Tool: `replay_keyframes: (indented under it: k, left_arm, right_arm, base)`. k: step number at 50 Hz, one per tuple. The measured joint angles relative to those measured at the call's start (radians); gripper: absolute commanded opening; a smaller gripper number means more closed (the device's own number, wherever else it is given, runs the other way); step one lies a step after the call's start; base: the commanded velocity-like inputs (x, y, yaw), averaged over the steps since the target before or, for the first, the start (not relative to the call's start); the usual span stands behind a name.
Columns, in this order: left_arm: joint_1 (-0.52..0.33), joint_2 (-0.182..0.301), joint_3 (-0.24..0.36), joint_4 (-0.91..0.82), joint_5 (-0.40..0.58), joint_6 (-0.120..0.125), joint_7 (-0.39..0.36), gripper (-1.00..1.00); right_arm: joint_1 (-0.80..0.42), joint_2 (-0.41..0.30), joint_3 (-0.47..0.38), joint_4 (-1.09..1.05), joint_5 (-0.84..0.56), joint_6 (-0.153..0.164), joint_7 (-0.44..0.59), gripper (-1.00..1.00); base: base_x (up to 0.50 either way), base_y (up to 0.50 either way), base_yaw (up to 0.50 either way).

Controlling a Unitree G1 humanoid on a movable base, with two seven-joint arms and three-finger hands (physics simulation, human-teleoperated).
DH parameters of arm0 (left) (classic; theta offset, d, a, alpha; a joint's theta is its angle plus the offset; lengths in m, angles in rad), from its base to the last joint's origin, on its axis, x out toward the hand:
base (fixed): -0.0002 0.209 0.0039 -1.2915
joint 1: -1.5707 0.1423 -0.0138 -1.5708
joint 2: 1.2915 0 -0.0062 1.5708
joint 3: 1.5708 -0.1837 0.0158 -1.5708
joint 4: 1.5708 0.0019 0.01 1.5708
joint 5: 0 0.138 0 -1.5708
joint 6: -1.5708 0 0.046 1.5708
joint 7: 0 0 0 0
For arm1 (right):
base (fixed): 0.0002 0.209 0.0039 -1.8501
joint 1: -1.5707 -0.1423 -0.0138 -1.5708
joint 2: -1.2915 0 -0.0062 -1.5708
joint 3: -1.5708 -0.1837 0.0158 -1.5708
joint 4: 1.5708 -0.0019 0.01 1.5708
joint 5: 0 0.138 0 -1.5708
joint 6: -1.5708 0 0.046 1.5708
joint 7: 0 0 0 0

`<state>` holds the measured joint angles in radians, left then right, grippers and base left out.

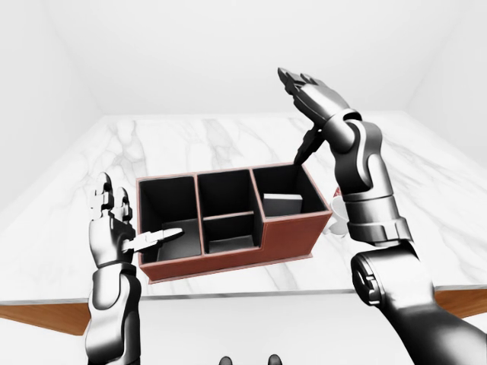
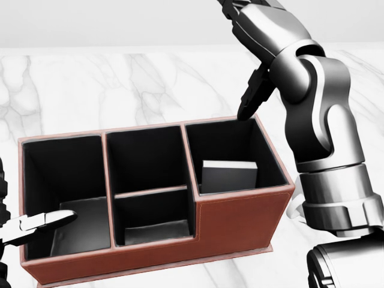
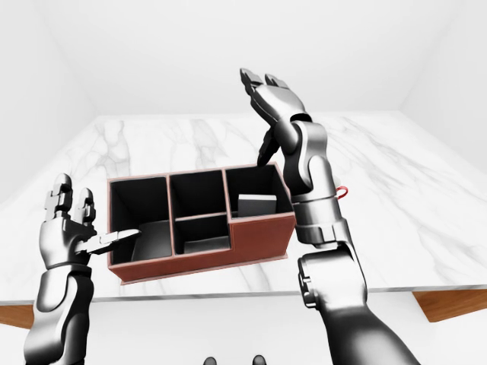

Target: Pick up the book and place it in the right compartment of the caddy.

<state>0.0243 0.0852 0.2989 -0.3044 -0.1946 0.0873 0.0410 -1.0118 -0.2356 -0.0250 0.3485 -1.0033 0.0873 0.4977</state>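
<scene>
The brown caddy (image 2: 240, 225) with black compartments stands on the marble table. A grey book (image 2: 228, 176) stands inside its right compartment, leaning against the dividing wall. My right hand (image 1: 308, 106) is raised above the far rim of that compartment, open, fingers spread, nothing in it. Its dark thumb (image 2: 252, 96) points down toward the rim without touching it. My left hand (image 1: 125, 224) is at the caddy's left end, open, with one finger (image 2: 45, 221) reaching over the near edge of the left compartment.
The marble table (image 1: 228, 141) extends well beyond the caddy toward the top of the views. Its near edge (image 1: 243, 293) runs below the caddy, with wood showing at the corners. A small white and red thing (image 3: 344, 190) lies by the caddy's right end, partly hidden by my right arm.
</scene>
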Motion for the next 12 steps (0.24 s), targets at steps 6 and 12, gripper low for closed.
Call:
replay_keyframes:
  k: [6, 12]
  left_arm:
    - [0.0, 0.0, -0.001, 0.002, 0.001, 0.0, 0.001, 1.0]
    - [0.0, 0.0, -0.002, 0.0, 0.001, 0.0, 0.001, 1.0]
  right_arm:
    - [0.001, -0.003, 0.0, -0.033, -0.015, 0.0, 0.011, 1.0]
    - [-0.003, -0.005, -0.001, -0.098, -0.043, 0.0, 0.05, 1.0]
  base:
    - [0.0, 0.0, 0.0]
    - [0.0, 0.0, 0.0]
